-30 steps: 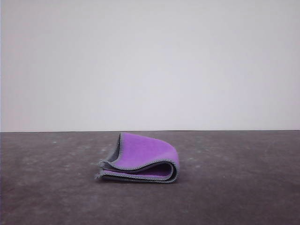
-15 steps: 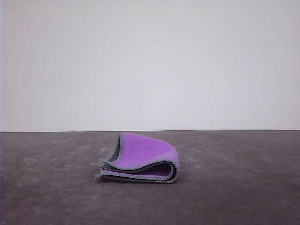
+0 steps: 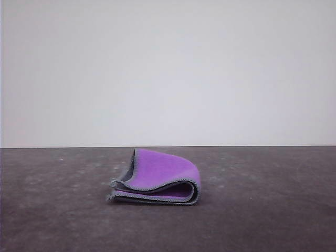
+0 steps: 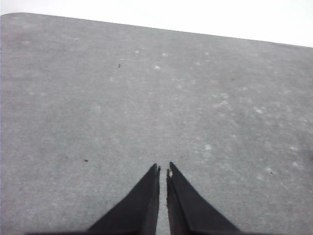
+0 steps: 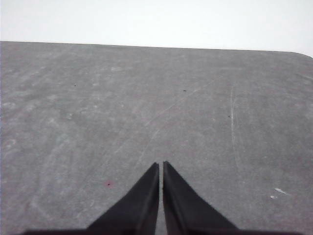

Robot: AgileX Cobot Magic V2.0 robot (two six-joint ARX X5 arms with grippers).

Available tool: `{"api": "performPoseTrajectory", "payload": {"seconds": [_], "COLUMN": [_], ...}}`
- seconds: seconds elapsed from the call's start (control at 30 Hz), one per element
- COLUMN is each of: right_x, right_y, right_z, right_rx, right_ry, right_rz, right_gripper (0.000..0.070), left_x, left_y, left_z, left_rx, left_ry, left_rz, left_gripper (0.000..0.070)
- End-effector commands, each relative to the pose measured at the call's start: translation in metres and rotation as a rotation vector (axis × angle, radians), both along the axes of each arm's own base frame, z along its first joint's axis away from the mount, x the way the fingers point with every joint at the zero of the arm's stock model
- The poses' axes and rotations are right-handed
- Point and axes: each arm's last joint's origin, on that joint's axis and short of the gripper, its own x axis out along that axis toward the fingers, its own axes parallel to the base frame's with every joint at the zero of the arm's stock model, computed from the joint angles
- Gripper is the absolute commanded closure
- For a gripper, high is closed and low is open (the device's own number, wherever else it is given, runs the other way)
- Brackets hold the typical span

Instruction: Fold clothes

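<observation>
Left gripper (image 4: 163, 169) and right gripper (image 5: 161, 164) held low over bare grey table (image 3: 273, 210), jaws closed, nothing gripped, soft purple-and-charcoal cloth (image 3: 157, 181) folded mid-table, hem stitched.

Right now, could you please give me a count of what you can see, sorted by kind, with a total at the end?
Cloths: 1, the folded purple and grey cloth lying on the table.
Grippers: 2, the left gripper and the right gripper, each with jaws closed over bare tabletop.
Tables: 1.
Total: 4.
</observation>
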Motion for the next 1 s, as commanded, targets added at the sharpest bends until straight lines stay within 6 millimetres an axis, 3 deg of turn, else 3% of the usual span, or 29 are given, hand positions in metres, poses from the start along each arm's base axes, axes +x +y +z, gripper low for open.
{"api": "performPoseTrajectory", "payload": {"seconds": [0.0, 0.97], "right_x": [0.0003, 0.0003], "right_y": [0.0001, 0.0001], "right_z": [-0.0004, -0.0004], "right_rx": [0.011, 0.011], "right_ry": [-0.008, -0.008], "right_rz": [-0.001, -0.001], "right_gripper": [0.0690, 0.0690], "left_x": [0.0008, 0.0008], "left_y": [0.0000, 0.0000], "left_z": [-0.0067, -0.0067], "left_rx": [-0.005, -0.005], "left_ry": [0.024, 0.024], "left_rz": [0.003, 0.003], "left_gripper": [0.0684, 0.0684]}}
